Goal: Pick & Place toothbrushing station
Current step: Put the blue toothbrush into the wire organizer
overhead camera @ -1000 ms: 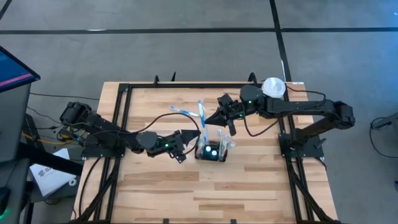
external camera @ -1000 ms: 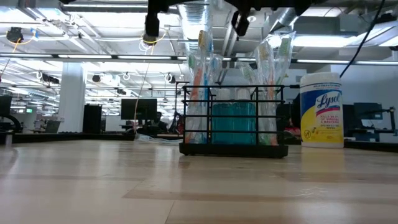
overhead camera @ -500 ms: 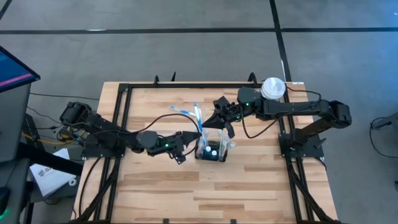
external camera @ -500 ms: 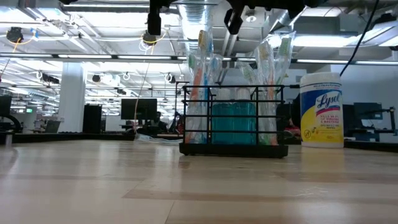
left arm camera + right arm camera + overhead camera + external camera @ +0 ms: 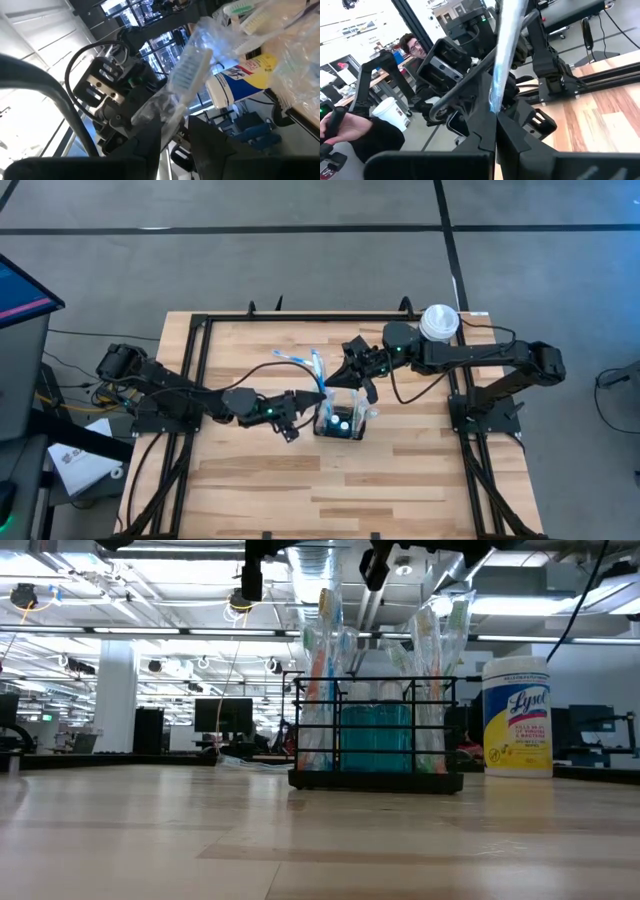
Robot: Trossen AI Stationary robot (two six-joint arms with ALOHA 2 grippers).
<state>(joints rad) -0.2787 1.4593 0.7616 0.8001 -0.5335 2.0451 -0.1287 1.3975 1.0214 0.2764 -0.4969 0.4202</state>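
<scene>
The toothbrushing station (image 5: 339, 423) sits near the middle of the wooden table (image 5: 400, 480), a black wire caddy with two white-capped bottles of teal liquid (image 5: 376, 738) in the centre and several wrapped toothbrushes (image 5: 323, 670) already standing upright in its corners — so the filling looks well under way rather than just begun. Both arms are gathered right over it. The left gripper (image 5: 293, 408) is just beside the station's left edge, and its wrist view shows the two dark fingers part open around the handle of a wrapped toothbrush (image 5: 186, 80), bristles pointing away toward the station. The right gripper (image 5: 352, 364) hovers at the station's far side with its fingers pressed together on the same slim clear-wrapped brush (image 5: 504, 45), which runs straight up between them. From table level only the tips of both grippers show above the caddy, so the brush doesn't seem to be seated in a slot yet. I'd judge this brush and another lying on the table behind are what is left — each needs lowering into a free slot and letting go. The white-and-yellow wipes canister (image 5: 516, 716) stands off behind, near the right arm's base, untouched. A person (image 5: 410, 45) sits in the room beyond.
</scene>
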